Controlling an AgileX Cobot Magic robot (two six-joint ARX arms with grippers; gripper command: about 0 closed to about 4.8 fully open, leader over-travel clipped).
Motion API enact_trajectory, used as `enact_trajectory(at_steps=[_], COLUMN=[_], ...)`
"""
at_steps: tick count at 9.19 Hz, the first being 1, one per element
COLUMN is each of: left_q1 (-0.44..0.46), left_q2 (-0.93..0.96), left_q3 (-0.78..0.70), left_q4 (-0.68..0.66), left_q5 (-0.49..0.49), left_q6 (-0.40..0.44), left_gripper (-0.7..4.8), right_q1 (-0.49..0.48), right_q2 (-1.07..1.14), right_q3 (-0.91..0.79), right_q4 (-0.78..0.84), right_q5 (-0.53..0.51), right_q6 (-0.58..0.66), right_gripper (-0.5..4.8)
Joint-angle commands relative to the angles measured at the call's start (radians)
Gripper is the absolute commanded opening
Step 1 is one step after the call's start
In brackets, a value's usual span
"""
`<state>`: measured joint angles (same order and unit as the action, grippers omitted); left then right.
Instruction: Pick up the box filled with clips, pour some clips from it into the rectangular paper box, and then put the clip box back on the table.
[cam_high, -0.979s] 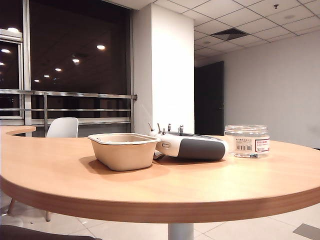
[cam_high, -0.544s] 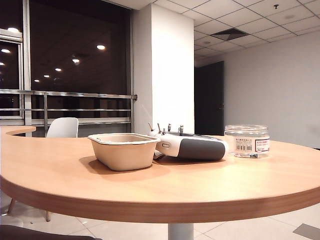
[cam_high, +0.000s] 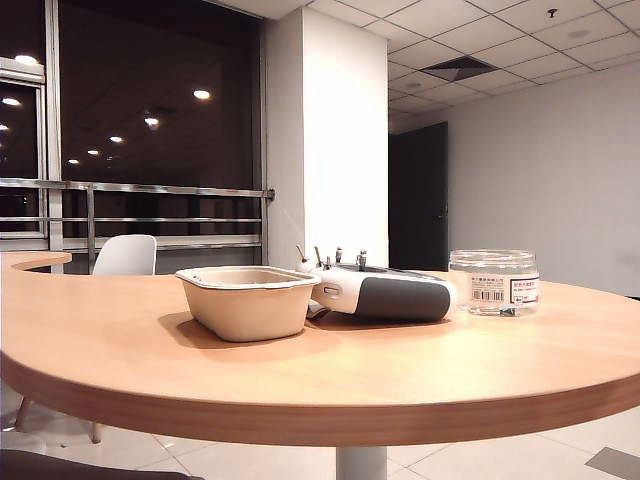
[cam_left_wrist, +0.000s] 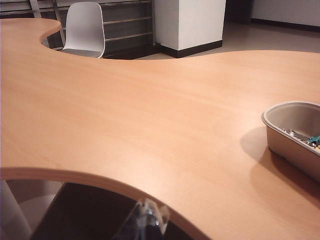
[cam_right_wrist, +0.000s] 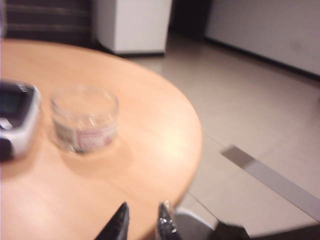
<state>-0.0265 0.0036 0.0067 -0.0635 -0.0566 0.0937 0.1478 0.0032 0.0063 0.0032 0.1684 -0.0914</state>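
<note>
Clip jar (cam_right_wrist: 85, 119): upright near counter (cam_right_wrist: 100, 190) right edge, ungrasped. Paper tray (cam_left_wrist: 296, 134): clips (cam_left_wrist: 306, 138) inside, mid-counter. Right hand (cam_right_wrist: 142, 222): narrowly parted, empty, off near edge. Left hand (cam_left_wrist: 147, 220): closed, empty, parked off near edge.

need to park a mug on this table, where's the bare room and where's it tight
Bare wood runs along the table's near edge in front of the paper tray, and wide left of it toward the chair. Also open: right of the clear jar. Crowded: tray, controller and jar sit in a close row. Both grippers, left and right, hang off the edge.
</note>
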Motion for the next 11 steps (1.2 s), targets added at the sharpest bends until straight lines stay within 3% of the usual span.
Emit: enact_trajectory(at_steps=[1,4,7,10,11], left_q1=[0.000,0.000,0.000,0.000,0.000], left_q2=[-0.001,-0.001,-0.001,-0.001,-0.001], left_q3=[0.000,0.000,0.000,0.000,0.000], left_q4=[0.012,0.013,0.013,0.012,0.013], left_q5=[-0.003,-0.003,-0.003,-0.003,-0.003], left_q6=[0.003,0.003,0.003,0.003,0.003], left_gripper=[-0.03,-0.03,-0.03,-0.03,-0.03], right_q1=[-0.089,-0.088,-0.088,-0.089,-0.090], right_q2=[-0.002,-0.002,-0.002,-0.002,-0.002], right_q3=[0.002,0.002,0.002,0.002,0.002], right_q4=[0.027,0.028,-0.003,0.019,0.101], right_q5=[-0.014,-0.086,-0.154,-0.137,-0.098], right_q6=[0.122,0.201,0.160,0.083,0.083], right_gripper=[0.81,0.81,0.81,0.81,0.81])
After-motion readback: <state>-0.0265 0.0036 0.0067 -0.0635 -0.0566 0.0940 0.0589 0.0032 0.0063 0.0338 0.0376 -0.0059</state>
